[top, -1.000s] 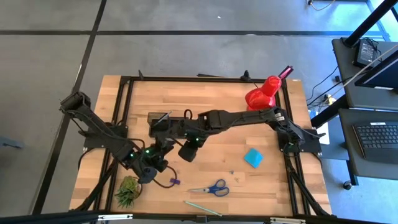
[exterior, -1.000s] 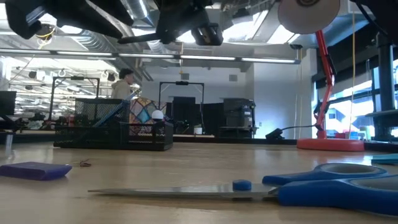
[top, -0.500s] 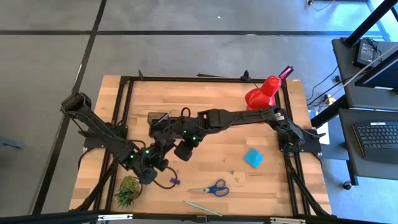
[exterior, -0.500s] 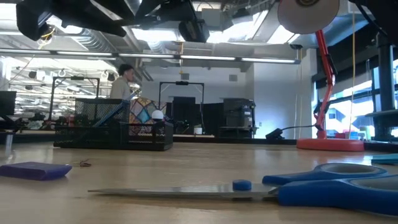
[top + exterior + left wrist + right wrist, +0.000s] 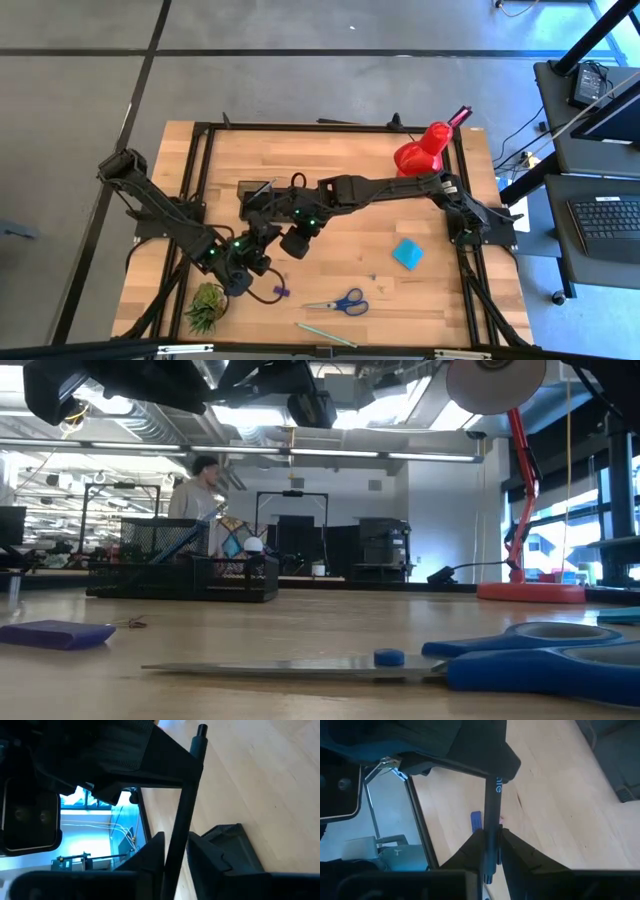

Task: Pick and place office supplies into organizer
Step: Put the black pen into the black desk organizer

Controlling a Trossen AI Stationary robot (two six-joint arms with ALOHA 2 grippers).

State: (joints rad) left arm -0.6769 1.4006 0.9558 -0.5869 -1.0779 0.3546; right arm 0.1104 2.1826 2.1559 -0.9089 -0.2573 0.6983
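Since a second ago the right arm has drawn in slightly toward the left end of the table, and in the low view a person [image 5: 195,490] in the room behind now looks slightly larger; over the last half second the arms hardly change. The right gripper [image 5: 490,851] hovers above the middle of the table [image 5: 360,165], just beside the organizer [image 5: 262,195], its fingers [image 5: 522,857] pressed against a dark pen [image 5: 492,800] with pale lettering on its barrel. The left gripper [image 5: 175,857] sits close by, just in front of the organizer, and its fingers [image 5: 212,857] are closed on the same pen, whose capped end [image 5: 201,730] pokes out beyond it. The two grippers meet nearly tip to tip.

The organizer stands at the left rear of the table. A small purple block [image 5: 281,292] lies in front of the left gripper, near a green plant [image 5: 205,305] at the front-left corner. Blue-handled scissors [image 5: 338,302] lie toward the front, with a pale pencil [image 5: 325,334] beyond them at the edge. A cyan sticky-note pad [image 5: 406,253] rests to the right. A red lamp [image 5: 425,148] stands at the right rear corner.
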